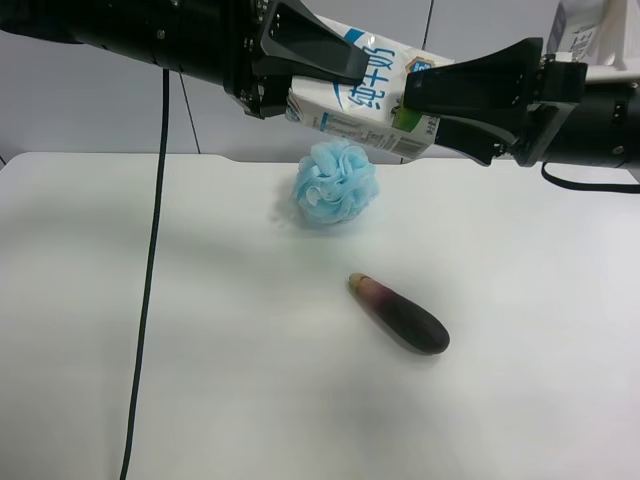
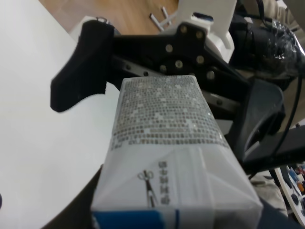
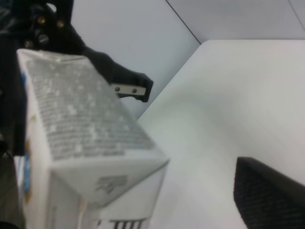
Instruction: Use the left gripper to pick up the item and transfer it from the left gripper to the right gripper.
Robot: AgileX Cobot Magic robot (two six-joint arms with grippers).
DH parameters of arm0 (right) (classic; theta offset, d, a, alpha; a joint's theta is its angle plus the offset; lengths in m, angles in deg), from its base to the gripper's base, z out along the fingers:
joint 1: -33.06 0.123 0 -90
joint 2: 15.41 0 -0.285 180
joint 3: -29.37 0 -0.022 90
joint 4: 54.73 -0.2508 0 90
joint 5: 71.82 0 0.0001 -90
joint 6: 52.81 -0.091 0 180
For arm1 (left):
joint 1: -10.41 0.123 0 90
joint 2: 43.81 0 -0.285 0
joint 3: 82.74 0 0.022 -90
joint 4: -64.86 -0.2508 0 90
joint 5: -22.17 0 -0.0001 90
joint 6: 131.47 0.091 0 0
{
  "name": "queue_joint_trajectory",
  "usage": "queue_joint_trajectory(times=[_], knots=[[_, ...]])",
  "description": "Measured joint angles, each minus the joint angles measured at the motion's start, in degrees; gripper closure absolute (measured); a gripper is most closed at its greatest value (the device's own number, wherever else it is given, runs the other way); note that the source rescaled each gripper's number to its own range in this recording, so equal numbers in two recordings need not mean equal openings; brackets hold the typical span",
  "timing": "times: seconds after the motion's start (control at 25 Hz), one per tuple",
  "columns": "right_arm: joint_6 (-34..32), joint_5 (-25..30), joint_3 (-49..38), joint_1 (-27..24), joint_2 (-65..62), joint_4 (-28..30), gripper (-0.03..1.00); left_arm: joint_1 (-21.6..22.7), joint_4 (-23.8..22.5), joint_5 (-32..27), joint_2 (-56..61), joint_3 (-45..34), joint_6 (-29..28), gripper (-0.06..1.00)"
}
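The item, a white milk carton (image 1: 372, 100) with blue characters, hangs in the air above the table. The left gripper (image 1: 335, 85), at the exterior high view's left, is shut on its gabled end. The right gripper (image 1: 422, 112), on the arm at that view's right, is open, its jaws on either side of the carton's other end. In the right wrist view the carton (image 3: 81, 124) fills the left, with a gap to my one visible finger (image 3: 269, 193). In the left wrist view the carton (image 2: 167, 143) points at the right gripper's spread fingers (image 2: 78, 67).
A fluffy blue bath sponge (image 1: 336, 181) lies on the white table (image 1: 200, 350) below the carton. A dark purple eggplant (image 1: 400, 313) lies nearer the front. A black cable (image 1: 150, 280) hangs from the left arm down across the table.
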Motion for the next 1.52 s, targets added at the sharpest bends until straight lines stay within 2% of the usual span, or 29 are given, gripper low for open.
queue_joint_trajectory(times=[0.24, 0.6, 0.8, 1.2, 1.52], knots=[[0.6, 0.0, 1.2, 2.7, 0.0, 0.1, -0.03, -1.7, 1.5, -0.1, 0.0, 0.0, 1.4, 0.94], [0.4, 0.1, 4.1, 2.7, 0.1, 0.0, -0.01, -2.2, 1.4, -0.1, -0.1, 0.0, 1.5, 0.94], [0.4, 0.1, 4.1, 2.7, 0.1, 0.0, 0.08, -2.2, 1.4, -0.1, -0.1, 0.0, 1.7, 0.94], [0.1, 0.1, 4.1, 2.7, 0.1, 0.1, 0.33, -1.8, 1.0, -0.1, -0.1, 0.0, 2.2, 0.94], [0.0, 0.1, 4.1, 2.7, 0.1, 0.1, 0.38, 0.7, 1.0, 0.0, -0.1, 0.0, 2.3, 0.94]])
